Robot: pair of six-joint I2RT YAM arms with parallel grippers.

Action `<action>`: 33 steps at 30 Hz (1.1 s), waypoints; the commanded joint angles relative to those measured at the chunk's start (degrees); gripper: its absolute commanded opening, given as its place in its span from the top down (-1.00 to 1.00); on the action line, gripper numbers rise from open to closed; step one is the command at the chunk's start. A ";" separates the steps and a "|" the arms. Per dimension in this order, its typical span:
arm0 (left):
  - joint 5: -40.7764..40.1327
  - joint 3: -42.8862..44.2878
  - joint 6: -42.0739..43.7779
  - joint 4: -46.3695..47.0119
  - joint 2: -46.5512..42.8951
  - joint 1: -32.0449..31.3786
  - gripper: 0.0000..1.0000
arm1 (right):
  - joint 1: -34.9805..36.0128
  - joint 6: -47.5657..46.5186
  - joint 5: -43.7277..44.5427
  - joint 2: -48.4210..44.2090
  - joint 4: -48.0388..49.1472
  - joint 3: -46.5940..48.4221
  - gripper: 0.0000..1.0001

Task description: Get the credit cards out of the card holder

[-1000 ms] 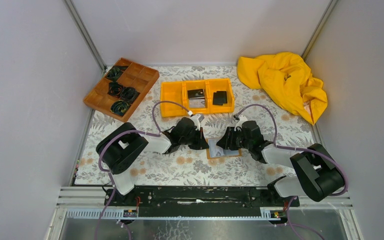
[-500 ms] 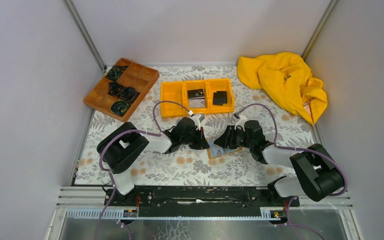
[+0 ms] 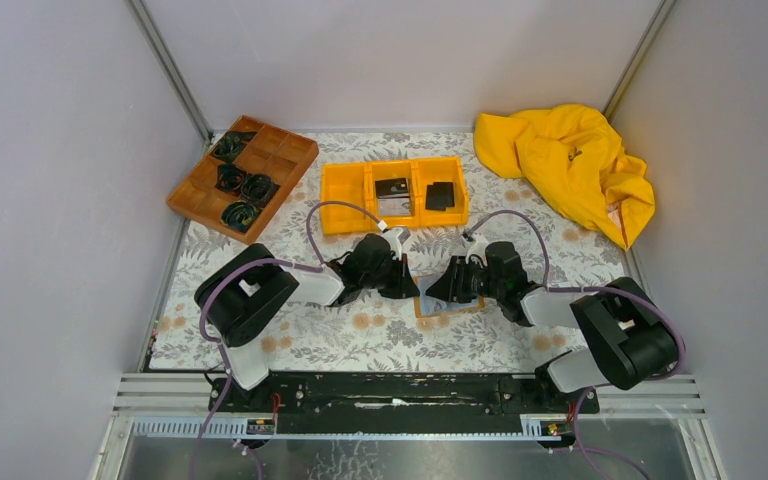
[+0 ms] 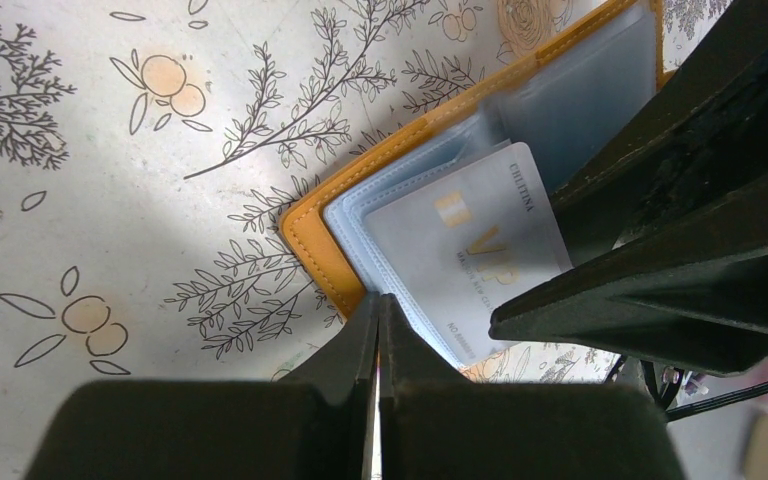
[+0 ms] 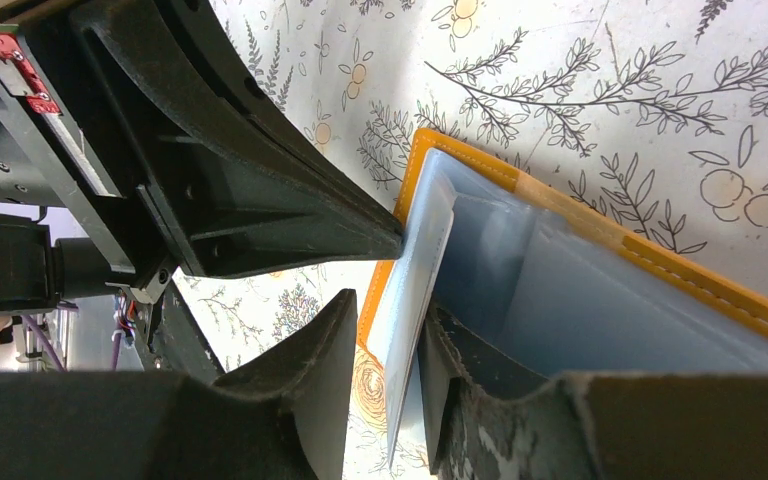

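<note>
Orange-tan, the card holder (image 3: 447,303) lies open at centre frame on the floral table (image 3: 360,335). A pale card (image 4: 470,255) sits loosely between the right gripper (image 5: 407,350) fingers. The left gripper (image 4: 377,330) is seen pressed closed at the holder's edge.

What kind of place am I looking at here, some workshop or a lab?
Most likely a robot test cell in a lab: plain grey walls box in a table with a floral cloth, two arms are bolted to its near edge, and sorting props lie about, such as an orange bin and a wooden tray.
</note>
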 commanded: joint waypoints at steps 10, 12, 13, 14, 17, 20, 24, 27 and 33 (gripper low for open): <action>-3.16 0.71 0.01 -4.15 2.55 0.14 1.00 | -1.87 -0.78 0.13 -4.41 -1.67 0.72 0.22; -2.59 0.60 0.03 -3.90 2.71 0.36 1.00 | -2.46 -0.61 0.34 -4.85 -1.72 0.41 0.22; -2.42 0.53 -0.11 -3.70 2.74 0.40 1.00 | -2.67 -0.59 0.58 -5.04 -1.80 0.30 0.22; -2.39 0.54 -0.20 -3.65 2.76 0.51 1.00 | -2.89 -0.59 0.97 -5.29 -1.96 0.23 0.23; -2.26 0.35 -0.33 -3.58 2.84 0.87 1.00 | -3.55 -0.67 2.12 -6.21 -2.88 -0.10 0.23; -1.90 0.19 -0.58 -3.28 2.79 1.32 1.00 | -3.99 -0.85 3.04 -7.18 -3.54 -0.32 0.24; -1.60 -0.02 -0.69 -3.09 2.84 1.71 1.00 | -4.55 -1.03 4.32 -8.10 -4.39 -0.54 0.25; -1.45 -0.06 -0.77 -3.04 2.89 1.82 1.00 | -4.80 -1.44 5.61 -9.06 -5.57 -0.68 0.26; -1.33 -0.15 -0.78 -3.00 2.66 2.08 1.00 | -5.14 -1.61 6.93 -9.96 -6.49 -0.90 0.38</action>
